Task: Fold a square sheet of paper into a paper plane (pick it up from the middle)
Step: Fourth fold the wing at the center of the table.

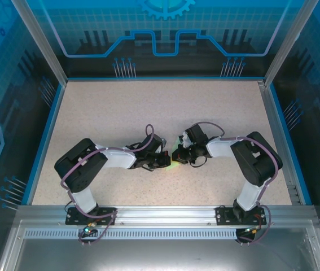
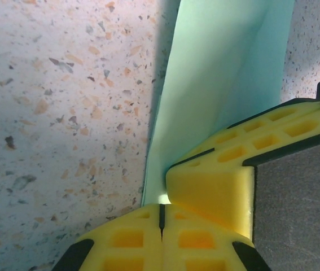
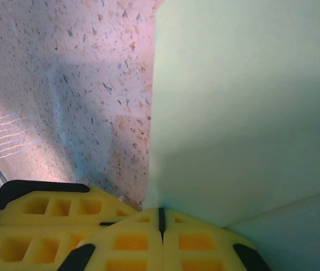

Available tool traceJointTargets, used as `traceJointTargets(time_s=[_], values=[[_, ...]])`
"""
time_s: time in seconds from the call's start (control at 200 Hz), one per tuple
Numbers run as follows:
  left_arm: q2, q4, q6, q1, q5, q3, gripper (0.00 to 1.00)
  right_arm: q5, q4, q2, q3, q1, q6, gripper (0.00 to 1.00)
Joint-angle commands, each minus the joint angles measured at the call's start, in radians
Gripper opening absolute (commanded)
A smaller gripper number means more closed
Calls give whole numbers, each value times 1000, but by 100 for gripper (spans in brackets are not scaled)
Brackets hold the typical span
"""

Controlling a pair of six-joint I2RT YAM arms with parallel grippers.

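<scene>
Nose to nose, the left gripper point(image 2: 161, 219) and right gripper point(image 3: 161, 221) each pinch the square sheet of paper point(image 2: 222, 73), seemingly to set a crease.

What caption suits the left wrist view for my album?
Left gripper pinches a pale green paper sheet over the speckled table.

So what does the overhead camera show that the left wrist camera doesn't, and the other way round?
Overhead: the black-and-white left arm and right arm whole, and the blue-edged border of the speckled beige tabletop. Left wrist: the thin pale mint-green sheet of paper, bent along a fold, pinched in the left gripper, its yellow fingers shut. Both: the tabletop and the right gripper alongside the left one.
</scene>
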Motion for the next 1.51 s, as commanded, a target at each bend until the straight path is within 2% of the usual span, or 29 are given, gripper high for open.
traceJointTargets(time_s=[0.0,0.345,0.465,0.68,0.855,1.08,1.501], values=[[20,-81,7,-6,-13,-23,0,126,-86,61,1,-19,-33,0],[18,-129,19,-6,-6,-32,0,146,-86,80,33,-198,-111,0],[26,-131,24,-5,4,-24,0,132,-89,75,59,-231,-113,0],[-66,-131,66,-5,-16,15,0,53,-68,86,63,-208,-96,0],[-118,-31,52,-4,-35,1,0,-21,-21,69,15,-138,-61,0],[-77,33,27,-4,-43,-8,0,-54,-26,38,-2,-60,-42,0],[3,26,20,-3,-19,16,0,-72,-18,40,4,-45,-28,0]])
